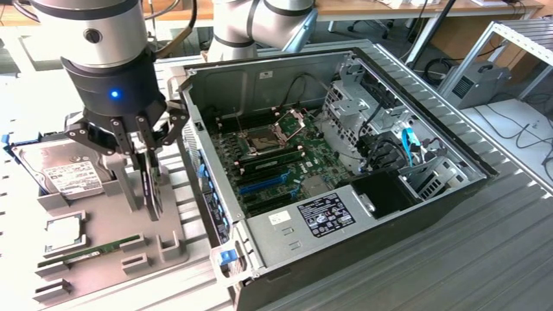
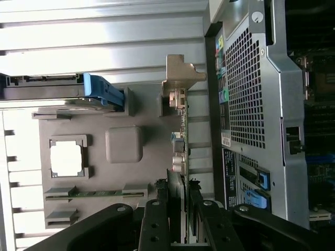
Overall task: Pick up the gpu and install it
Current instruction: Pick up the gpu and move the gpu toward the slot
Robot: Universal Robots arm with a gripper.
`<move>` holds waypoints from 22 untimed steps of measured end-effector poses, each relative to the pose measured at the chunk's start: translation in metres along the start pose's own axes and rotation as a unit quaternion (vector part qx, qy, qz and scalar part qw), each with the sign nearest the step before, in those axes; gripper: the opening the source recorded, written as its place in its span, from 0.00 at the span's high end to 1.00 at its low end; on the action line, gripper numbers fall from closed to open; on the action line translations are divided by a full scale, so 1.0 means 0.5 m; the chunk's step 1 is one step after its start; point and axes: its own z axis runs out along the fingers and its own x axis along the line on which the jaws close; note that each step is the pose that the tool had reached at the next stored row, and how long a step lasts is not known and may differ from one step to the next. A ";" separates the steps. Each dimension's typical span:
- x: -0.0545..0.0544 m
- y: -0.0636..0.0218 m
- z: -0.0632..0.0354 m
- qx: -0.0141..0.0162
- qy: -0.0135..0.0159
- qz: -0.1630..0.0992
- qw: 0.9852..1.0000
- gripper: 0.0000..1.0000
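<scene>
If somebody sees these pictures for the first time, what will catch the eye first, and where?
First the open computer case, lying in the middle of the exterior view with its green motherboard bare. At that view's left, the gripper is shut on the gpu, which hangs on edge above a grey parts tray beside the case.

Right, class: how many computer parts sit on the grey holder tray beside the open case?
3: the hard drive at the far end, the processor chip in the middle, and the RAM stick nearest the camera; the gpu is above the tray in the gripper. The arm may hide more.
</scene>
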 end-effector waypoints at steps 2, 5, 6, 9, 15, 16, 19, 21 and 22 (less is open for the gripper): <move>0.000 0.000 -0.003 0.000 0.000 0.000 1.000 0.74; 0.000 0.000 -0.007 0.000 0.000 0.000 1.000 0.74; 0.000 0.000 -0.009 0.000 0.000 0.000 1.000 0.74; 0.000 0.000 -0.013 0.000 0.000 0.000 1.000 0.74; 0.000 0.001 -0.022 0.000 0.000 0.000 1.000 0.74; -0.001 0.001 -0.024 0.000 0.000 0.000 1.000 0.74; -0.001 0.001 -0.030 0.000 0.000 0.000 1.000 0.74; -0.001 0.001 -0.035 0.000 0.000 0.000 1.000 0.74; -0.001 0.001 -0.036 0.000 0.000 0.000 1.000 0.74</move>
